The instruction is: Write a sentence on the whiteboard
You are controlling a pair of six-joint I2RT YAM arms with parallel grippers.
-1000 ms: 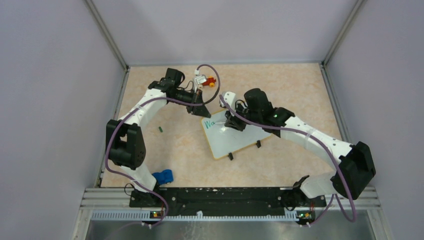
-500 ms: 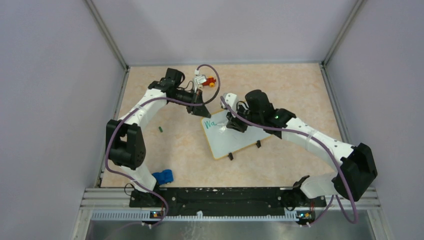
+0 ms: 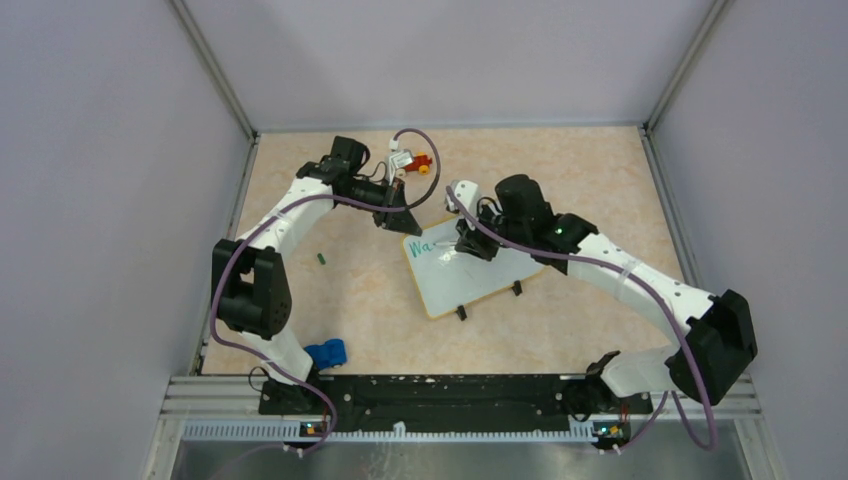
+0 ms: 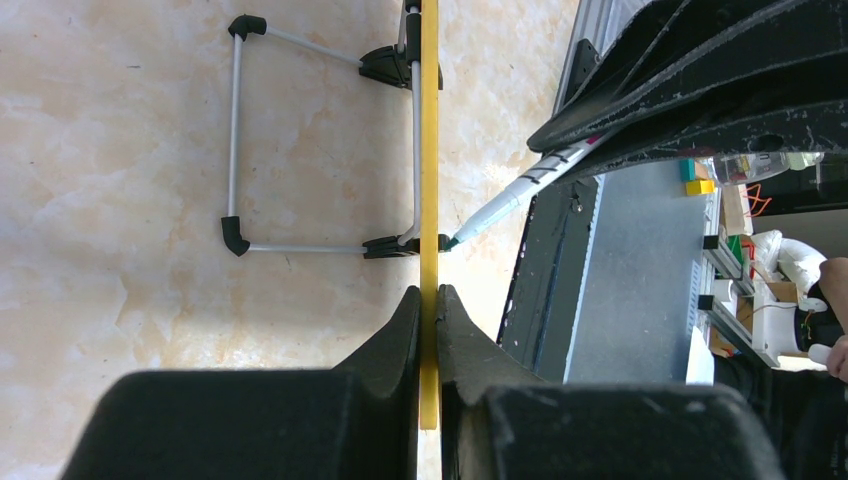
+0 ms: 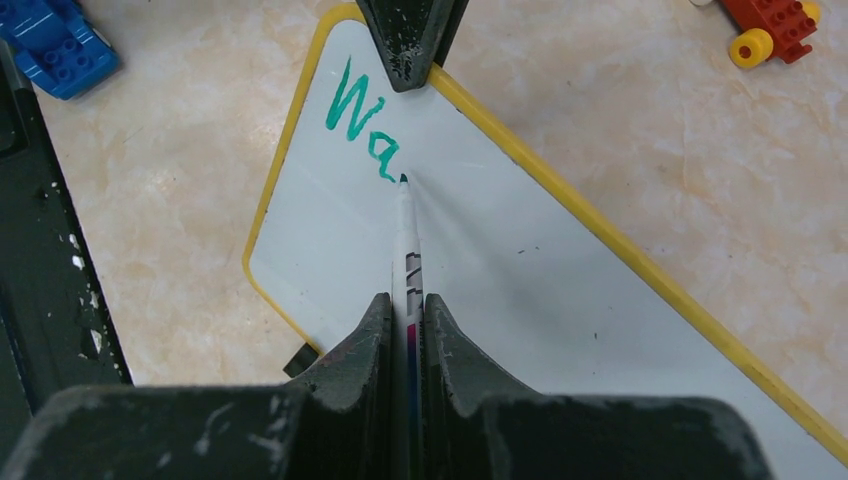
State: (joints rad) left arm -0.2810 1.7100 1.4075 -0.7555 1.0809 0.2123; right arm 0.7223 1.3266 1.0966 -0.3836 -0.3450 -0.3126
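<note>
The whiteboard (image 3: pixel 480 270), white with a yellow rim, lies tilted mid-table; it also shows in the right wrist view (image 5: pixel 500 260). Green lettering "Wa" (image 5: pixel 360 120) stands near its top corner, small in the top view (image 3: pixel 424 247). My left gripper (image 3: pixel 398 222) is shut on the board's yellow rim (image 4: pixel 429 150), seen edge-on in the left wrist view, jaws pinching it (image 4: pixel 428 330). My right gripper (image 5: pixel 407 325) is shut on a white marker (image 5: pixel 407 235) whose green tip hovers just off the board just after the "a". The marker also shows in the left wrist view (image 4: pixel 510 198).
A red and yellow toy (image 3: pixel 423 163) lies behind the board, also in the right wrist view (image 5: pixel 770 25). A blue toy block (image 3: pixel 326 353) sits near the left arm's base. A small dark green cap (image 3: pixel 322 258) lies left of the board.
My right gripper has shifted slightly right along the board with the marker. The left arm and board have not moved.
</note>
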